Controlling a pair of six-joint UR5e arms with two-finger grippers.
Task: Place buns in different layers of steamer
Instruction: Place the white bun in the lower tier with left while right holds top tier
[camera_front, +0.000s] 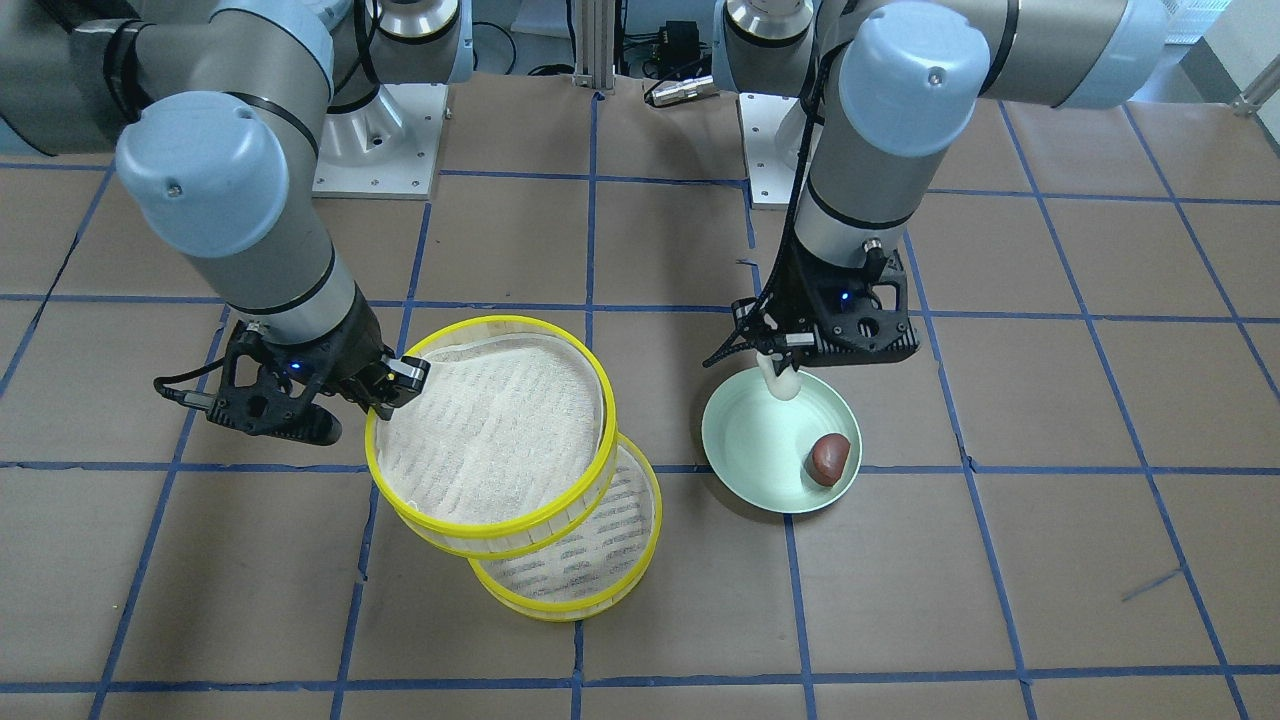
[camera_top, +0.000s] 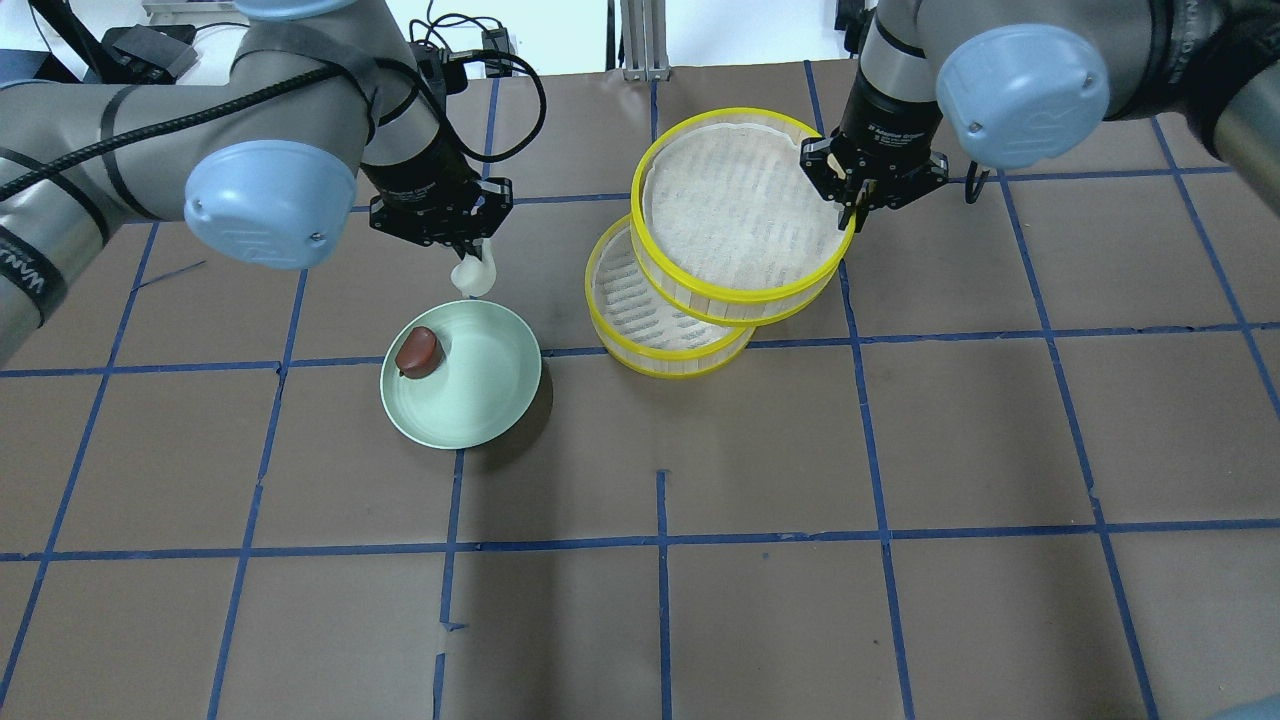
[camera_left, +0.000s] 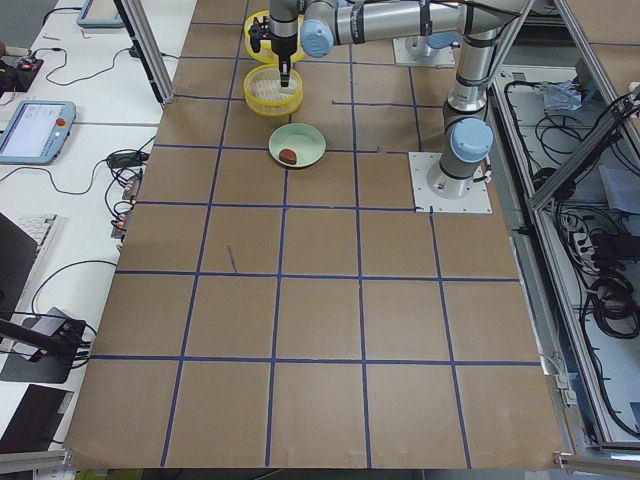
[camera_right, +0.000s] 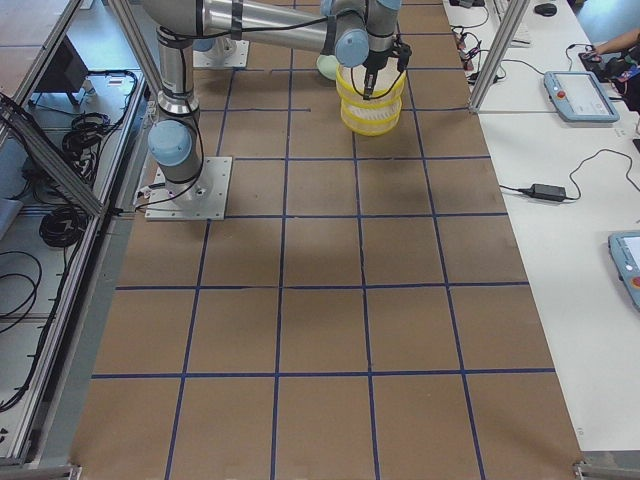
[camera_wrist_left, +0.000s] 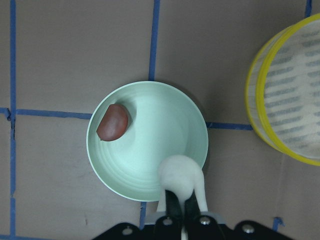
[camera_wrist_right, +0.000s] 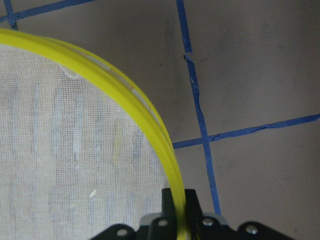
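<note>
My left gripper (camera_top: 470, 250) is shut on the white bun (camera_top: 473, 275) and holds it above the far edge of the pale green plate (camera_top: 470, 395). The wrist view shows the white bun (camera_wrist_left: 180, 176) between the fingers. The reddish-brown bun (camera_top: 419, 350) lies in the plate, and also shows in the front view (camera_front: 829, 459). My right gripper (camera_top: 850, 205) is shut on the rim of the upper steamer tray (camera_top: 730, 210). It holds the tray tilted and offset over the lower steamer tray (camera_top: 640, 310). Both trays are empty, with white mesh showing.
The table is brown with blue tape grid lines. Both arm bases stand at the robot's side of the table (camera_front: 380, 140). In the front view the plate (camera_front: 760, 450) is right of the stacked trays (camera_front: 500, 430).
</note>
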